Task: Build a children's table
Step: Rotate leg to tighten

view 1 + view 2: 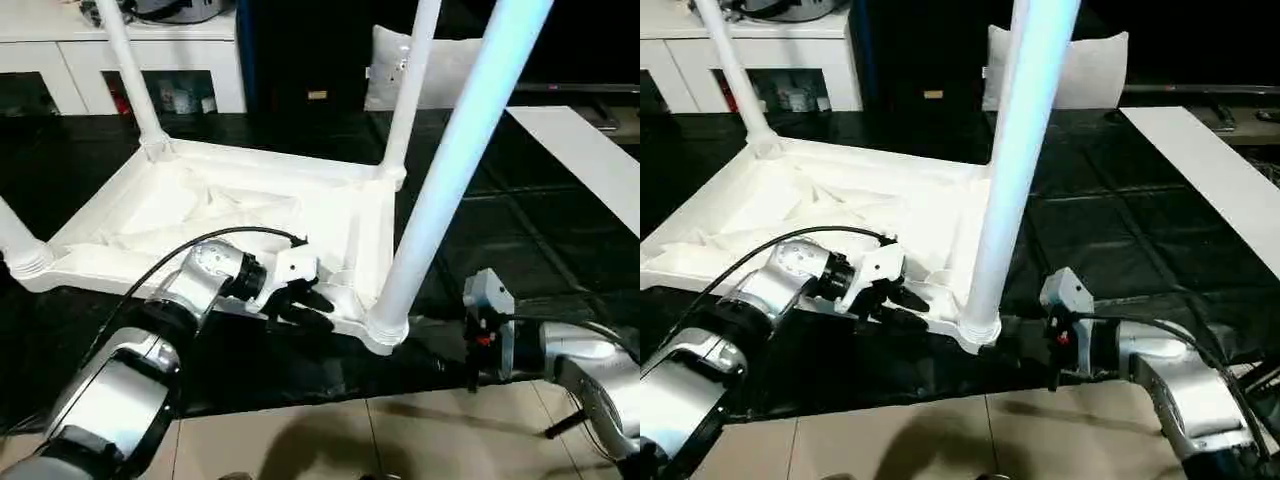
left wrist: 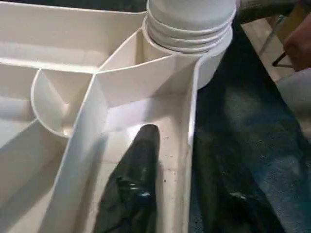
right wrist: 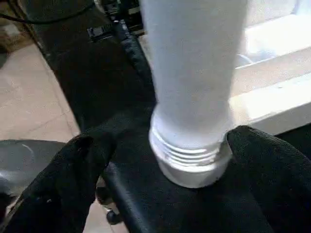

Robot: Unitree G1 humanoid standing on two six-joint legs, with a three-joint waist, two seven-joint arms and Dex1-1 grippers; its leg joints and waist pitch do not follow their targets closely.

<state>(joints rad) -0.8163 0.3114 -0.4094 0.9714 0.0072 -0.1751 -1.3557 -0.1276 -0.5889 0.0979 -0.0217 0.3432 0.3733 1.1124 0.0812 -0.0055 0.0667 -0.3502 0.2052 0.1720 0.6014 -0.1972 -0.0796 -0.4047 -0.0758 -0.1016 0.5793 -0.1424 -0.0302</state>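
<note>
Cropping the tops of 3 upright legs (image 1: 455, 160) at the head views' upper edge. Showing just a stub of the 4th leg (image 1: 15, 240) at the left edge. Covering, with the left gripper (image 1: 308, 308), a stretch of near rim on the table top (image 1: 200, 200). Cutting the nearest leg down to its ribbed base in both wrist views. Leaving the shelf items inside the white cabinet (image 1: 150, 52) too small for telling.

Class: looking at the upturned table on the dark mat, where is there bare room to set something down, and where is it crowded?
Free: the dark mat between the table and the white board. Crowded: the near corner leg, with the left gripper and right gripper either side.
</note>
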